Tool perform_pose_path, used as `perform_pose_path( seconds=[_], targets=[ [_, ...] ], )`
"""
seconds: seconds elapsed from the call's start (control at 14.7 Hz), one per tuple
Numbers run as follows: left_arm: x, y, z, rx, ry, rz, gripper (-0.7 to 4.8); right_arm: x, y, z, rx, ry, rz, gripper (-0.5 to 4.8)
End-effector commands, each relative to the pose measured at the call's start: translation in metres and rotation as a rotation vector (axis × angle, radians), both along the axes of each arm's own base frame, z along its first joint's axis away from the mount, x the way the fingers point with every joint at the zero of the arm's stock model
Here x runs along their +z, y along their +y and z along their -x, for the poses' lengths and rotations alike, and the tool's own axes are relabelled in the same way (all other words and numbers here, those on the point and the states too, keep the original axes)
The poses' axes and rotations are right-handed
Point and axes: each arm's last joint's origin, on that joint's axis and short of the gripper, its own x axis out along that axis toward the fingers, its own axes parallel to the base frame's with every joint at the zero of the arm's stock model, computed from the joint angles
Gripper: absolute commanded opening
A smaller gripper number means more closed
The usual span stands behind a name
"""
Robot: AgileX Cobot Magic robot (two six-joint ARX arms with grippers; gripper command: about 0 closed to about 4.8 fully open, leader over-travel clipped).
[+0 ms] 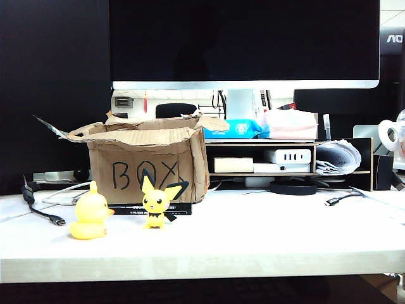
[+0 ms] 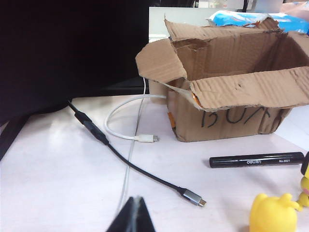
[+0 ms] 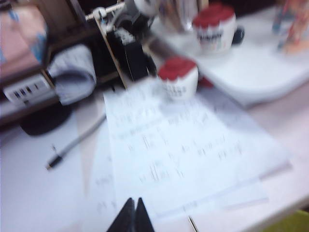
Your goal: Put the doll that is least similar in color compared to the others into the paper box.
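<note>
The doll shows in no view. The paper box [image 1: 145,166], brown cardboard with torn flaps and "BOX" written in black, stands at the back left of the table; the left wrist view looks into its open top [image 2: 241,58], and what I can see of the inside holds nothing. My left gripper [image 2: 136,199] is shut and empty, low over the table and well short of the box. My right gripper [image 3: 133,200] is also shut and empty, over printed sheets of paper [image 3: 183,145] in a blurred view. Neither gripper appears in the exterior view.
A plain yellow duck figure [image 1: 90,218] and a yellow figure with black-edged ears [image 1: 157,201] stand in front of the box, with a black marker [image 2: 256,159] beside them. Black [image 2: 145,171] and white [image 2: 123,133] cables lie left of the box. Two red-and-white mugs [image 3: 178,79] stand beyond the paper.
</note>
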Motion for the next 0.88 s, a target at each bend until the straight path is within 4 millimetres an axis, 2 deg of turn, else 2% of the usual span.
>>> perform_pose_path(
  seconds=[0.07,0.27,0.61,0.88],
  targets=[
    [0.002,0.000,0.000,-0.001,-0.014,0.001,-0.05,-0.017,0.000,-0.003,0.020,0.005,0.008,-0.05],
    [0.002,0.000,0.000,0.000,-0.014,0.001,-0.05,-0.035,0.005,-0.010,0.083,0.008,0.118,-0.05],
    [0.002,0.000,0.000,-0.001,-0.013,0.001,-0.05,-0.029,0.014,-0.012,0.130,-0.015,0.324,-0.05],
    [0.002,0.000,0.000,-0.001,-0.014,0.001,-0.05,-0.030,0.018,-0.012,0.170,-0.009,0.324,-0.05]
  ],
)
